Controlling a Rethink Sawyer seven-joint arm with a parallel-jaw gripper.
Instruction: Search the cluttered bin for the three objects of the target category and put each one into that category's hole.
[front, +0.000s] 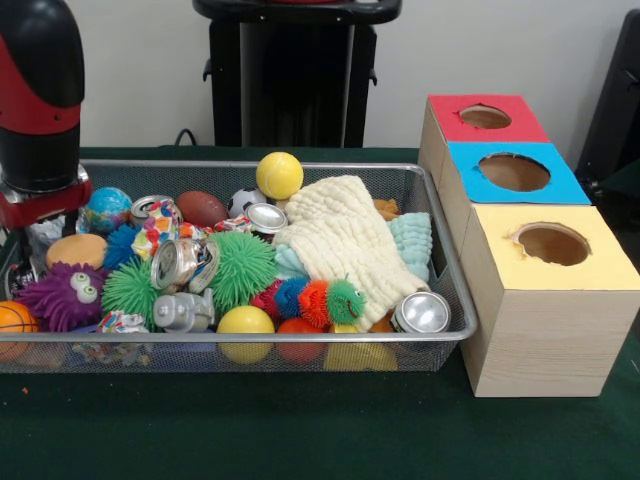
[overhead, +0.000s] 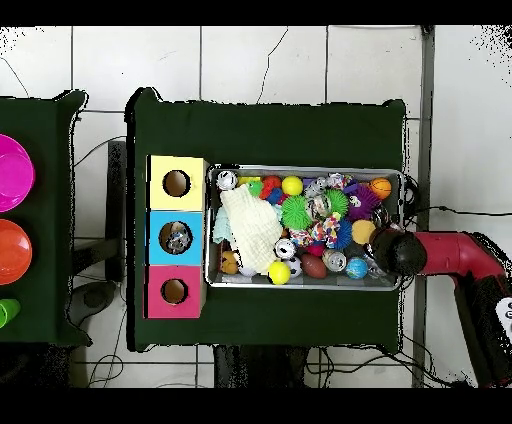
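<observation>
At the left edge of the front view, the frame is cutting off the arm (front: 38, 100), and the hand's fingertips below it are staying partly out of sight among the toys. In the overhead view the arm's round end (overhead: 398, 252) is covering them too. The cream cloth (front: 340, 240) is hiding whatever is lying beneath it in the wire bin (front: 440, 240). Something is sitting inside the blue box's hole (overhead: 176, 237), too small to identify.

You're not getting any readable text here. The crushed cans (front: 180, 262) in the wire bin (front: 455, 290) are showing patterned print, but you can't make out a word, brand or number on them. The red, blue and yellow hole boxes (front: 530, 250) are showing plain coloured tops, with no labels or signs.
</observation>
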